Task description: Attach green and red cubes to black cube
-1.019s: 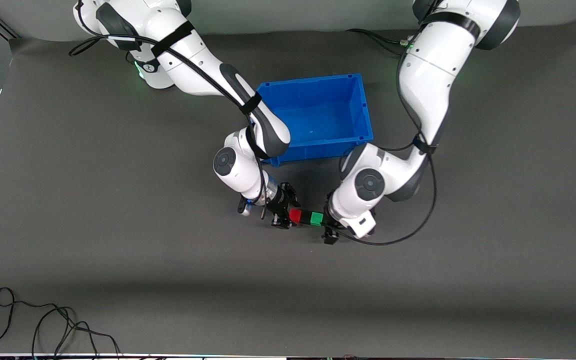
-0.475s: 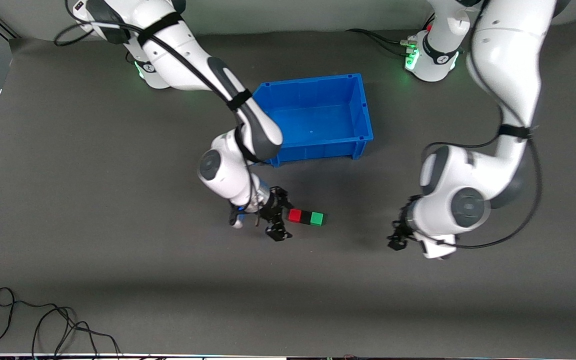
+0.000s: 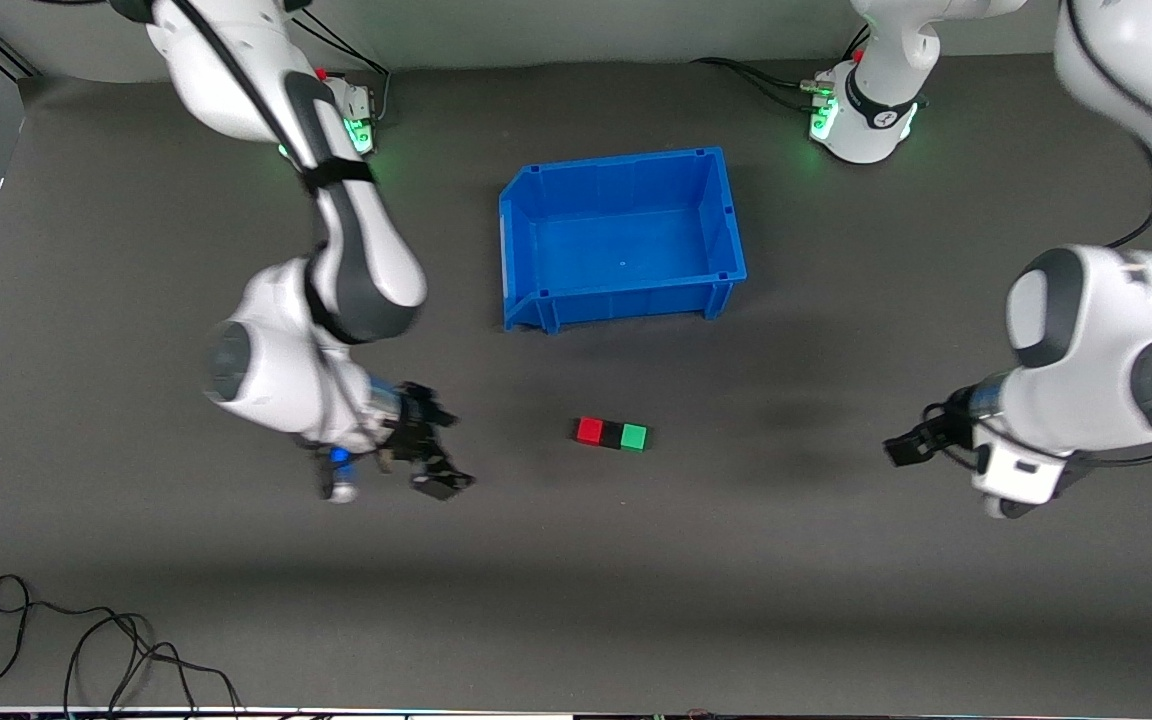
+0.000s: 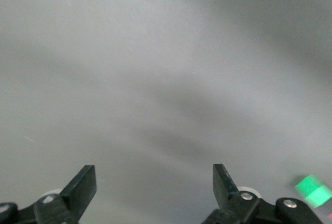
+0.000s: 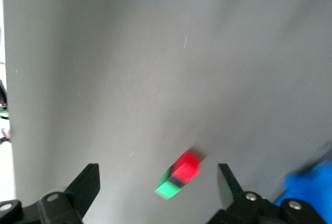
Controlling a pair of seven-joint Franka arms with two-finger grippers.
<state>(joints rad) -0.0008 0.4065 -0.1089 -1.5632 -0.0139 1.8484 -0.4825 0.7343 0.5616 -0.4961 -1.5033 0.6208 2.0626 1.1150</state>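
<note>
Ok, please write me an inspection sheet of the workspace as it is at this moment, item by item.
Surface: dark grey mat, flat.
Job's things: red cube, black cube and green cube touch in one row on the mat, black in the middle, nearer the front camera than the bin.
Clutter: blue bin, nothing seen inside.
Grippers: left gripper open, holds nothing, over the mat at its arm's end; right gripper open, holds nothing, over the mat at its arm's end.
Cables: loose black cable near the front edge.
Surroundings: green lights on both bases.

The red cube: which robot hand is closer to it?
Right. The right gripper, open, is toward the right arm's end from the red cube; the left gripper, open, is much farther off, toward the left arm's end.
</note>
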